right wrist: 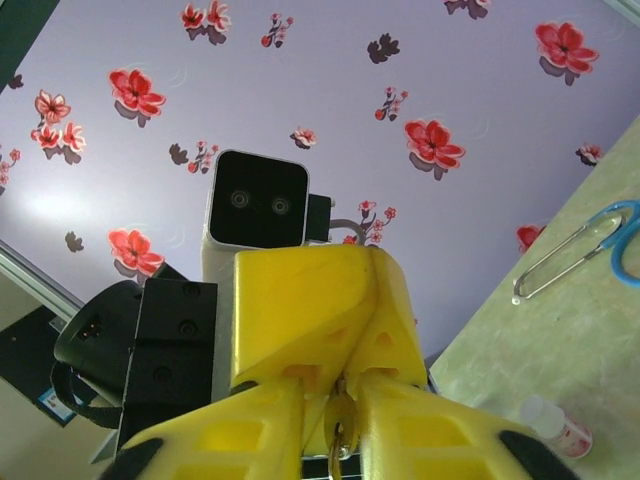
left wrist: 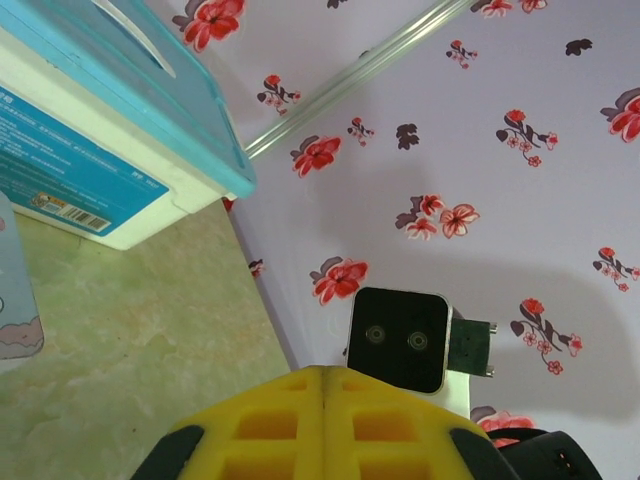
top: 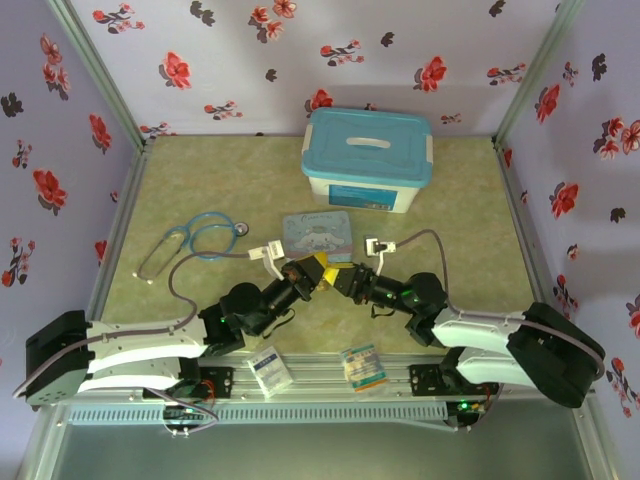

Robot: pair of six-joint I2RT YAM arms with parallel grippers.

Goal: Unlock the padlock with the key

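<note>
1. Two arms are seen reaching in from the near edge of the table (top: 470, 200), and their tips are brought nose to nose above its middle.
2. At the left, a blue stethoscope (top: 235, 232) is laid flat on the table, well apart from the meeting point.
3. The left gripper (left wrist: 322, 395) is seen clamped tight: in its own wrist view the two yellow fingers are pressed together along a single seam. What is pinched there, if anything, cannot be told.
4. The padlock (right wrist: 340, 435), a tiny brass-coloured piece, is seen in the right wrist view. It is placed just below the left gripper's closed tips and inside the slot between the right fingers, raised off the table.
5. The right gripper (right wrist: 333, 405) is set narrow around the padlock. Whether its fingers are actually pressed on the metal cannot be told.
6. A pale-blue cartoon tin (top: 318, 232) is laid flat just behind the two tips.
7. Further back and slightly to the right, a white box with a blue lid (top: 368, 160) is stood near the rear wall.
</note>
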